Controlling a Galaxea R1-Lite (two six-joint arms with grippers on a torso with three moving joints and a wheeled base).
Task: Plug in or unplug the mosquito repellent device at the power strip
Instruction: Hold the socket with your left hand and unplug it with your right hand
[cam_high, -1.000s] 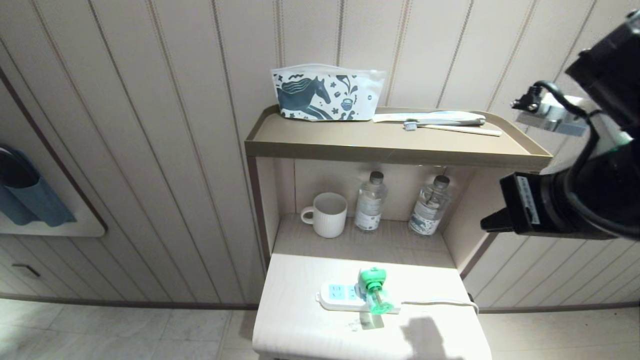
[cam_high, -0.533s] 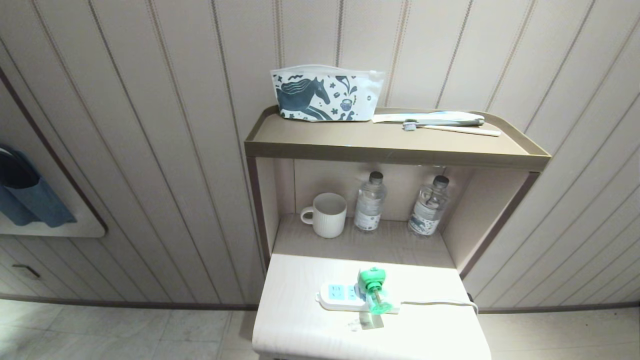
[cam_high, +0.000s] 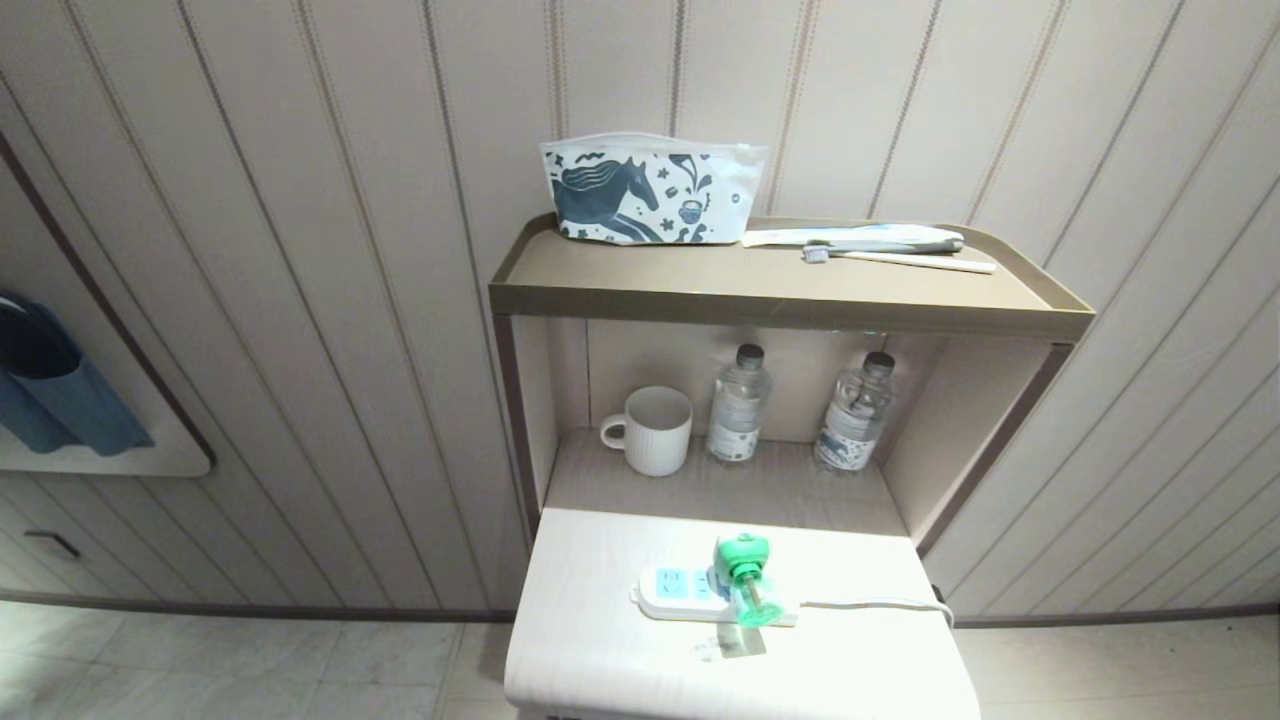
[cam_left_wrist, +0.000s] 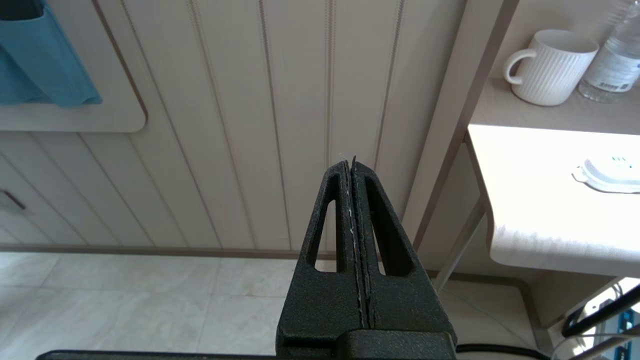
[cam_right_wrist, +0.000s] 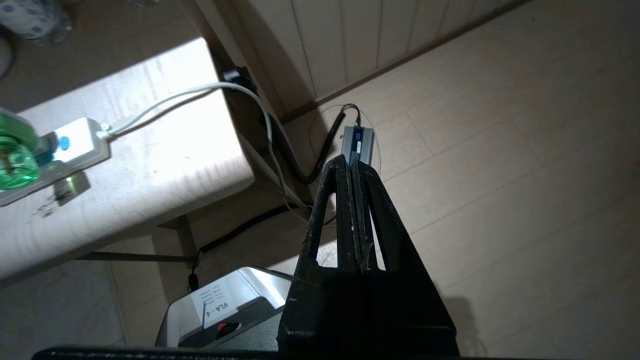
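The mosquito repellent device (cam_high: 745, 585) sits plugged into the power strip (cam_high: 685, 592) on the white table (cam_high: 600, 640).
Both grippers hang clear with fingers pressed together: left gripper (cam_left_wrist: 352, 165) beside the table, right gripper (cam_right_wrist: 350, 162) above the floor.

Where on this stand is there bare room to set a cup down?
Bare patches: the low white table left of the power strip, and the top shelf in front of the pouch. The niche holding the mug and two bottles is crowded.
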